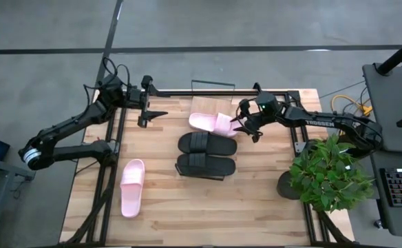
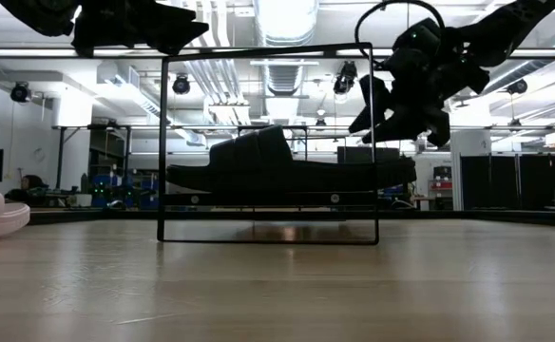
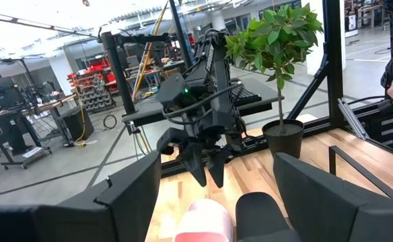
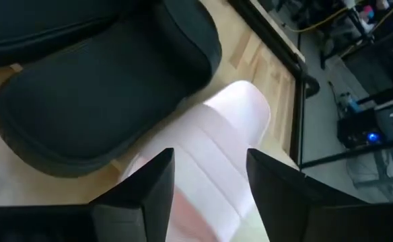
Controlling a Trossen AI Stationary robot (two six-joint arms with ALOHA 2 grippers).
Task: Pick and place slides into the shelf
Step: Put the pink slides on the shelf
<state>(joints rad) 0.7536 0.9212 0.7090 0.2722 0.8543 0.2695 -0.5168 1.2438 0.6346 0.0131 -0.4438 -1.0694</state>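
Table (image 1: pixel 256 207): wood top; shelf (image 1: pixel 213 86) at the far edge.
Slides: two black (image 1: pixel 206 144), one pink (image 1: pixel 132 187) apart, one pink (image 1: pixel 211 122) on the shelf.
Handling: probably light, soft foam (strap bends); pinch the strap.
Right pincer (image 1: pixel 241 118): open over that pink slide.
Left pincer (image 1: pixel 146 116): wide, empty.

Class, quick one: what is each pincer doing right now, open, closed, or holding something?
Left pincer: open, empty, raised at the table's back left.
Right pincer: open, over the strap end of the pink slide, not yet gripping it.
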